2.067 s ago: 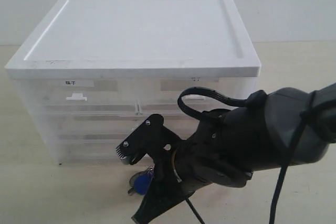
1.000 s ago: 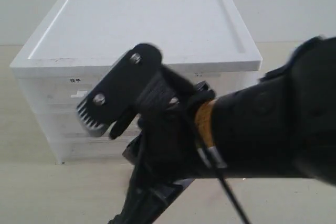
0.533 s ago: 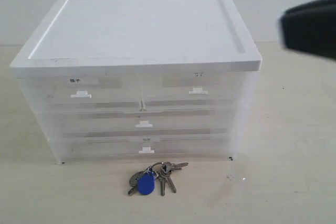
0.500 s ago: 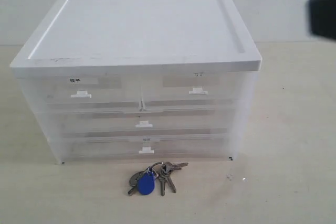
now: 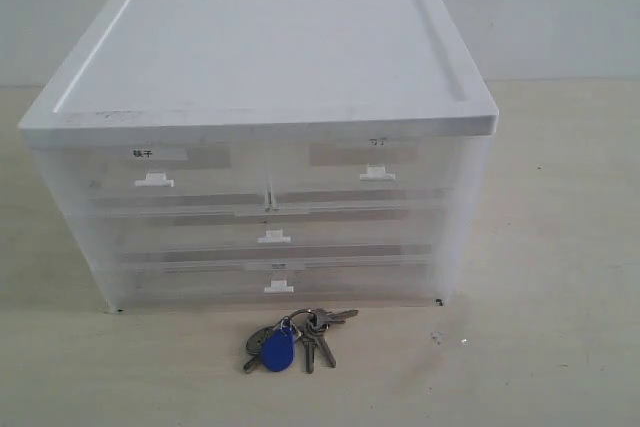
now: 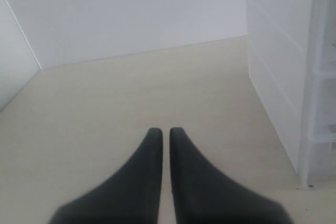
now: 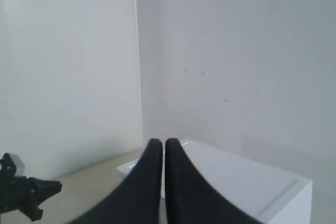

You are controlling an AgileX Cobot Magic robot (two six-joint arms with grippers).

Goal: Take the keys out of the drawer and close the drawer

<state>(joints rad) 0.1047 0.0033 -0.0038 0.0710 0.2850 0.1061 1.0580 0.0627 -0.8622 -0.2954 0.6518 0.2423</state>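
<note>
Left pincer (image 6: 161, 131): the two dark fingers are pressing tip to tip, clenched on nothing. It is hanging low over the pale worktop (image 6: 131, 93), pointing along it towards the back wall, with the side of the white cabinet (image 6: 278, 77) just beside it.

Right pincer (image 7: 159, 142): it is also clenched and empty, with only a hairline slit showing between the fingers. It is sitting high, aiming at a corner of the white walls, with the cabinet's flat top (image 7: 236, 182) below and beyond the tips. A dark jagged piece of hardware (image 7: 23, 192) is showing at the frame edge; I cannot tell what it is.

The exterior view is showing neither arm. It alone is giving the cabinet front (image 5: 270, 197): translucent drawers, all sitting flush, including the bottom drawer (image 5: 200, 282).

The keys (image 5: 291, 337) are showing only in the exterior view. They are lying flat on the worktop (image 5: 560, 297), just in front of the cabinet's middle and outside every drawer. Grey metal keys are fanning out from a ring; a blue oval fob (image 5: 277, 351) is partly overlapping a dark round tag (image 5: 257, 340).
</note>
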